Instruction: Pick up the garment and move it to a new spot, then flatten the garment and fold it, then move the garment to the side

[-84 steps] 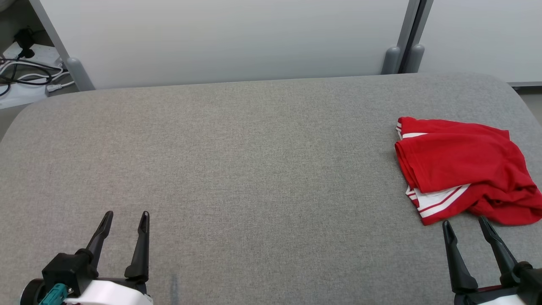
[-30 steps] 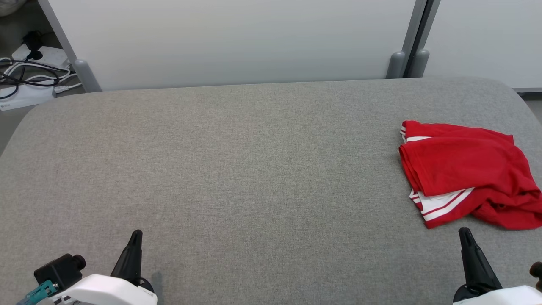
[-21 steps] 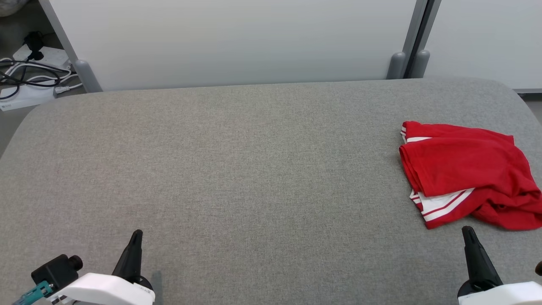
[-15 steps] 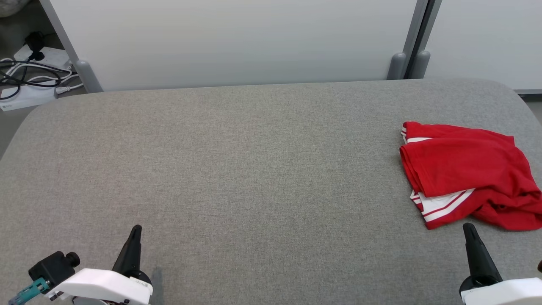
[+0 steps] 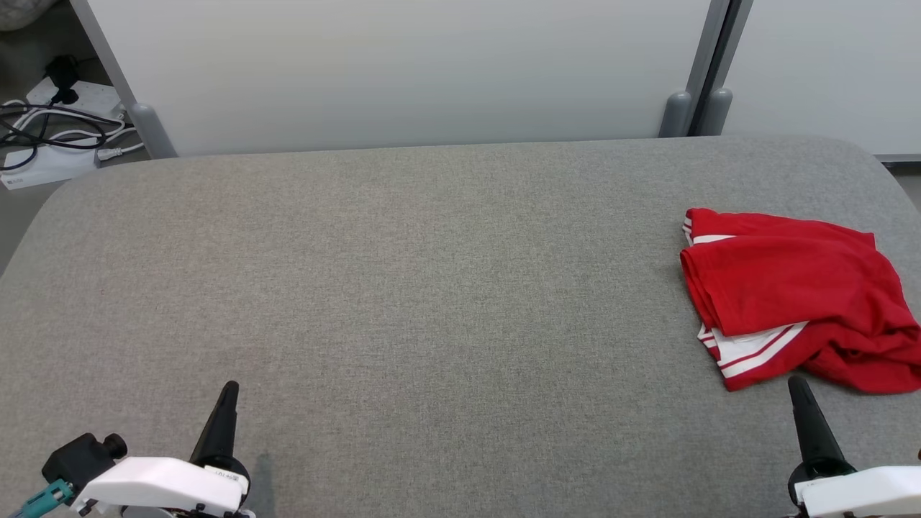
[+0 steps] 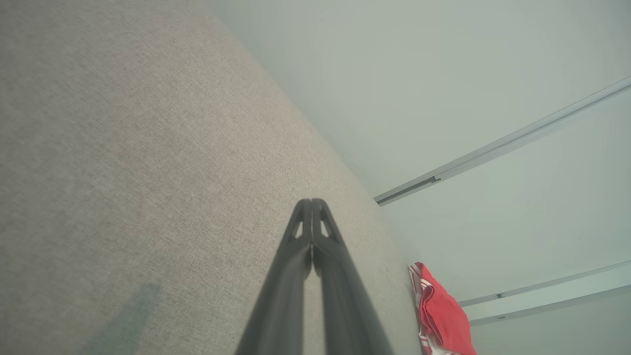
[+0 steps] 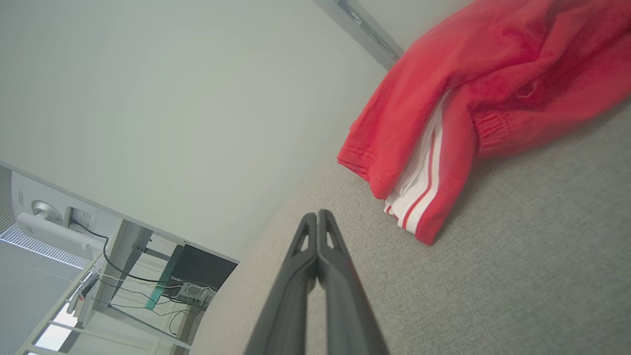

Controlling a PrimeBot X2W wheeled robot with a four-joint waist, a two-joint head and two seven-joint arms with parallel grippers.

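The garment is red with white stripes, folded in a loose bundle at the right side of the grey padded table. It also shows in the right wrist view as the garment just ahead of the fingers, and small at the lower right as the garment in the left wrist view. My left gripper rests shut at the lower left, far from the cloth. My right gripper is shut at the lower right, its tip just short of the garment's near edge. Neither holds anything.
Pale partition panels stand behind the table's far edge, with grey posts between them. Cables and a power strip lie on the floor at the far left. The table's right edge runs close to the garment.
Both grippers went from open to shut since the oldest frame and sank a little while tilting up. The view shifted slightly. The garment has stayed in place.
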